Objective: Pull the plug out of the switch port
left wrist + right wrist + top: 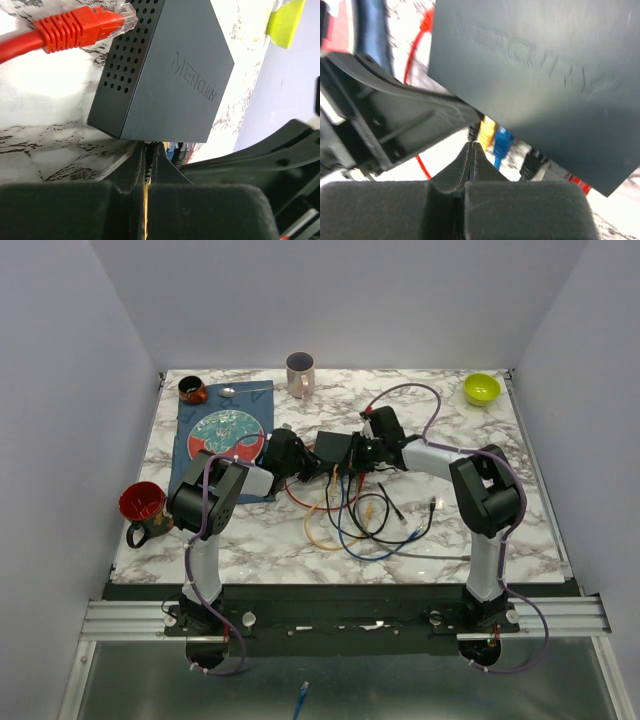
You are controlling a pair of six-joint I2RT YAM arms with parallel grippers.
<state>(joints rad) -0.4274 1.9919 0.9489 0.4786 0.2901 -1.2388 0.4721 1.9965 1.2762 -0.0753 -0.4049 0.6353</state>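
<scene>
Right, mid-table now: the switch [335,447] lies flat between both arms, with the left tool [308,468] at its near-left edge and the right tool [360,452] at its right edge. The left wrist view shows the left tool's fingers [125,200] pinched narrow. A thin yellow strip runs down the slit, but whether it is gripped I cannot tell. A loose red plug [82,22] lies just beside the switch's vented side, out of any socket.

From the right wrist, the right tool [472,146] is pressed closed with nothing seen between the pads. Its tips sit just below the socket edge, where a yellow plug [487,131], a blue plug [503,140] and a black plug [532,161] stand in a row. The other arm's tool crowds in from the left, almost touching the yellow one.

Cables [360,520] loop out toward the near edge. Left of the switch, a plate [225,433] sits close. To the right, bare table [520,450] runs out to the rim, with a green bowl [481,388] well apart in the far corner.
</scene>
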